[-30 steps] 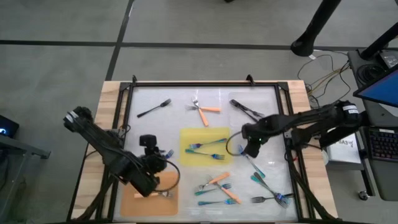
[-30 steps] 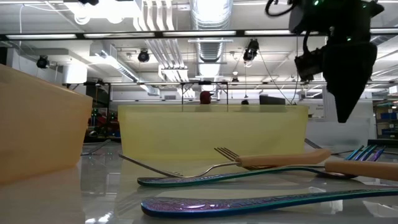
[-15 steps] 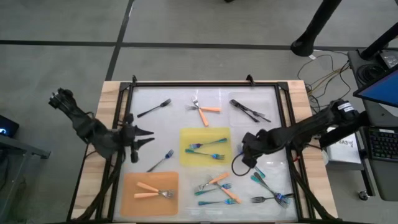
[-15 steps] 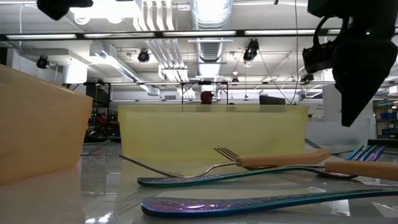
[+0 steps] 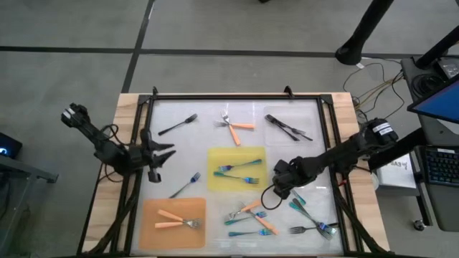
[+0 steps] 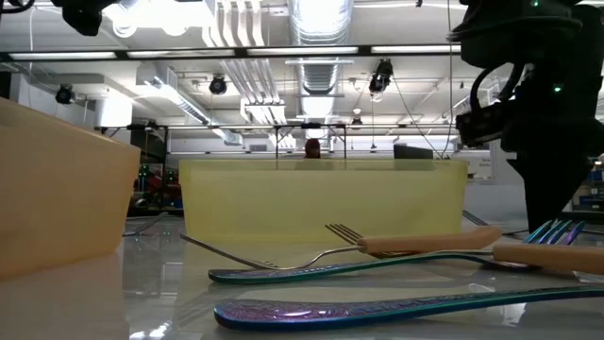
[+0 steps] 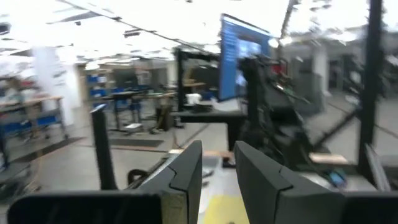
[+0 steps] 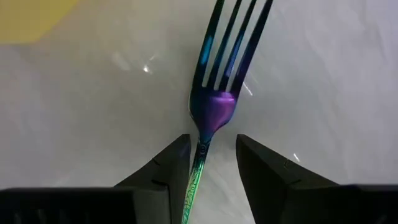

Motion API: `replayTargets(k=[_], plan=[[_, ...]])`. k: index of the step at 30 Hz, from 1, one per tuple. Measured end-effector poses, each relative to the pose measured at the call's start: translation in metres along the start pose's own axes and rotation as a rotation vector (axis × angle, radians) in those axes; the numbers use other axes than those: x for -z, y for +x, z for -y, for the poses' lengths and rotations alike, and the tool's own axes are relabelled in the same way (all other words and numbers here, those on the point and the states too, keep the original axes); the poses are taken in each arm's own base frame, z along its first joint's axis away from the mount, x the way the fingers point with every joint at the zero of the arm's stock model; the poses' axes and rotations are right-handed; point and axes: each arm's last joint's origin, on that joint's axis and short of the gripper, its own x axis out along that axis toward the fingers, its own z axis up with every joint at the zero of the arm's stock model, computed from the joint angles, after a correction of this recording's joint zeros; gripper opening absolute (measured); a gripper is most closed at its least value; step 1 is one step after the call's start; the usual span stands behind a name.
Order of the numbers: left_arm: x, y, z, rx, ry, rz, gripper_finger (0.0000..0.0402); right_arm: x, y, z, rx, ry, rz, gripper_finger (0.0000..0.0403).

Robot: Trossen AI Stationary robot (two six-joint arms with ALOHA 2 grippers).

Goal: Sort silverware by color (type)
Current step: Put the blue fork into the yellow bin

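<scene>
Right gripper (image 5: 281,185): low over the table's right half, just off the yellow bin's (image 5: 237,152) right edge; fingers (image 8: 166,169) spread, straddling the neck of a teal fork (image 8: 214,93) lying flat on the table; contact with the fork cannot be confirmed.
Left gripper (image 5: 159,156): raised at the table's left edge, level and pointing toward the centre; fingers (image 7: 186,171) slightly apart, nothing between them.
Yellow bin: table centre, carrying two teal forks (image 5: 237,172).
Orange bin (image 5: 172,221): near-left corner, carrying two orange forks (image 5: 176,219).
Black forks (image 5: 288,128): a pair near the far-right corner; a single one (image 5: 178,124) near the far-left.
Crossed orange forks (image 5: 235,128): far edge, centre.
Loose teal fork (image 5: 185,185): between the two bins.
Mixed pile (image 5: 251,217): near edge, centre-right, orange and teal together; more forks (image 5: 310,218) toward the near-right corner, colours hard to separate.
</scene>
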Motion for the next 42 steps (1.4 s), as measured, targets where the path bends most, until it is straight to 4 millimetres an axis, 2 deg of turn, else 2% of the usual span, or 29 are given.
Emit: replayTargets(k=[5,9,14,20,26,29,32,36,39,42], plan=[[-0.007,0.000,-0.005,-0.108,-0.112,0.014,0.0077,0.000,0.001,0.000,0.005,-0.025,0.003,0.0117],[-0.007,0.001,-0.004,-0.116,-0.216,0.017,0.0077,0.000,0.001,0.000,0.013,-0.053,0.010,0.0082],[0.008,0.008,0.008,-0.112,-0.189,-0.034,0.0077,-0.001,0.001,0.001,0.025,-0.084,0.021,0.0019],[0.028,0.020,0.027,-0.120,-0.140,-0.098,0.0077,-0.009,-0.007,0.007,0.042,-0.102,0.015,0.0014],[0.050,0.029,0.044,-0.135,-0.082,-0.148,0.0077,-0.041,-0.042,0.008,-0.032,-0.117,0.131,0.0013],[0.057,0.032,0.049,-0.138,-0.062,-0.163,0.0077,-0.062,-0.068,0.004,-0.060,-0.149,0.261,0.0013],[0.054,0.035,0.053,-0.139,-0.041,-0.158,0.0077,-0.078,-0.096,0.000,-0.067,-0.194,0.371,0.0013],[0.044,0.039,0.056,-0.137,0.001,-0.146,0.0077,-0.091,-0.121,-0.007,-0.012,-0.258,0.506,0.0013],[0.036,0.042,0.057,-0.145,0.009,-0.132,0.0077,-0.105,-0.129,-0.017,0.019,-0.288,0.687,0.0013],[0.028,0.045,0.059,-0.148,0.010,-0.122,0.0077,-0.118,-0.123,-0.031,-0.019,-0.334,0.823,0.0013]])
